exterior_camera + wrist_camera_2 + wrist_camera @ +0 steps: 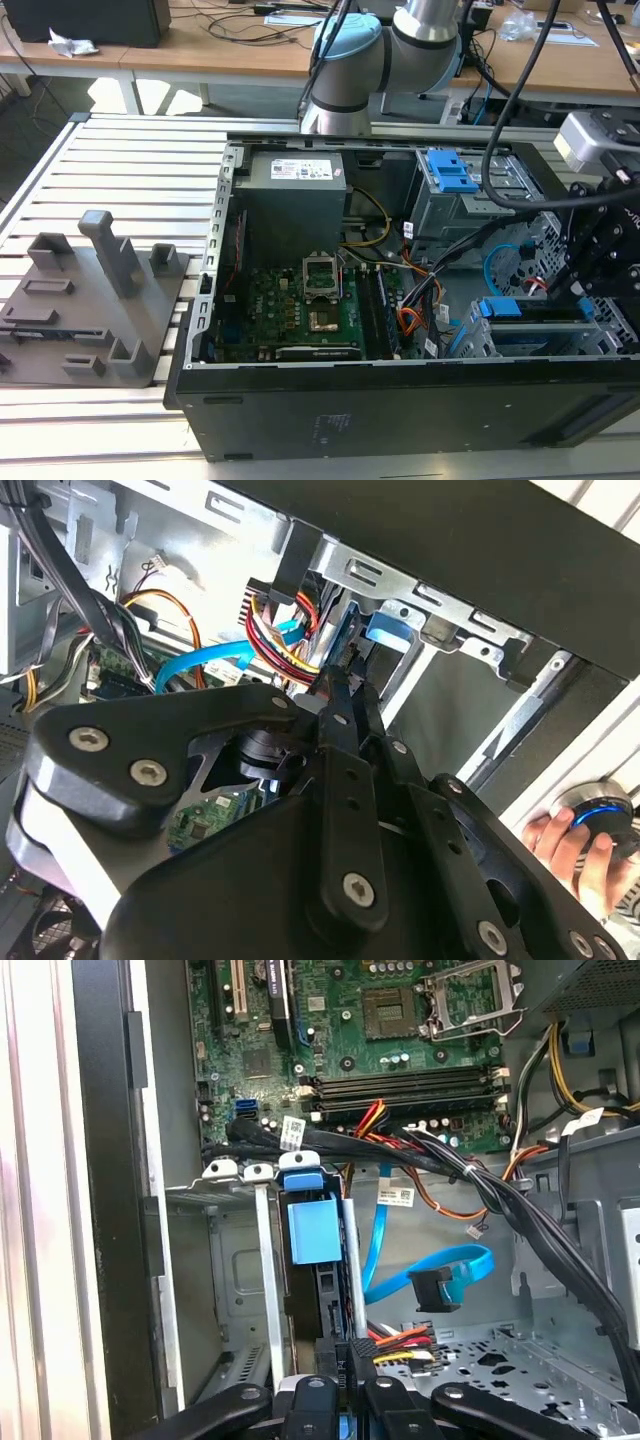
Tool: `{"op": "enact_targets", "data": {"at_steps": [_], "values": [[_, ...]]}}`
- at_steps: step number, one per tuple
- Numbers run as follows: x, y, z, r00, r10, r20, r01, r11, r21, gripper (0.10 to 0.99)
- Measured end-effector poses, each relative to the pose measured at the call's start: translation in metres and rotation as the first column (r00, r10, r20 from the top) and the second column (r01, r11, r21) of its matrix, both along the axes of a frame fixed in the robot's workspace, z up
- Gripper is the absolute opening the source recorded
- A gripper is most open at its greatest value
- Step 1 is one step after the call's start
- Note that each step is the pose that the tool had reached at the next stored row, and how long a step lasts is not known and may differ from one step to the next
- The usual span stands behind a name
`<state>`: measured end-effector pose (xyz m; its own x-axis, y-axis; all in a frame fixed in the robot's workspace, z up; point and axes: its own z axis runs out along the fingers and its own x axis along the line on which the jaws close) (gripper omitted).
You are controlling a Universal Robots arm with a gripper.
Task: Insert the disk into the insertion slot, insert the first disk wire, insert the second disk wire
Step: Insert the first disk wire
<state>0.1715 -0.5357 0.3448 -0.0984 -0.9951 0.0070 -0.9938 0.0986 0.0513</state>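
Pinching a black power plug [352, 1352] that is trailing red, yellow and black leads, the arm's black two-fingered gripper [351, 1372] is working at the back end of the hard disk in its bright blue plastic carrier [313, 1232]. The fingers are looking clenched on the plug, though they are partly masking it. The disk is already sitting inside the low grey perforated sheet-metal drive cage [232, 1260], at the near corner of the open black computer case [380, 410] on the exterior view's right.

By the look of it, the first wire is being seated. Doing that well is probably going to mean holding the plug square to the disk's socket, pressing straight along the disk and not at a slant, and letting the leads follow without dragging the plug sideways.

A flat blue data cable with a black angled plug [437, 1288] is hanging loose just beside the gripper, where it may be getting in the way. A thick bundle of black cables [480, 1190] is crossing between the cage and the green motherboard [400, 1020], crowding the approach. A taller grey cage with a blue latch [450, 172] is standing along the case's far edge. Outside the case wall, a person's hand [562, 842] is resting on a round control with a glowing blue ring [600, 815].
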Motion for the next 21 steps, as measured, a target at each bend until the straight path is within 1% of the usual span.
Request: {"op": "enact_targets", "data": {"at_steps": [2,7,14,21], "values": [[0.0,0.0,-0.0004,1.0,0.002,-0.0001,-0.002,1.0,0.001,0.169],[0.0,0.0002,-0.0022,1.0,0.002,0.0,-0.002,0.9999,0.011,0.169],[0.0,0.0001,-0.0077,1.0,0.002,0.0001,-0.002,0.9999,0.011,0.169],[0.0007,0.0,-0.01,1.0,0.002,0.0,-0.002,0.9999,0.011,0.169]]}}
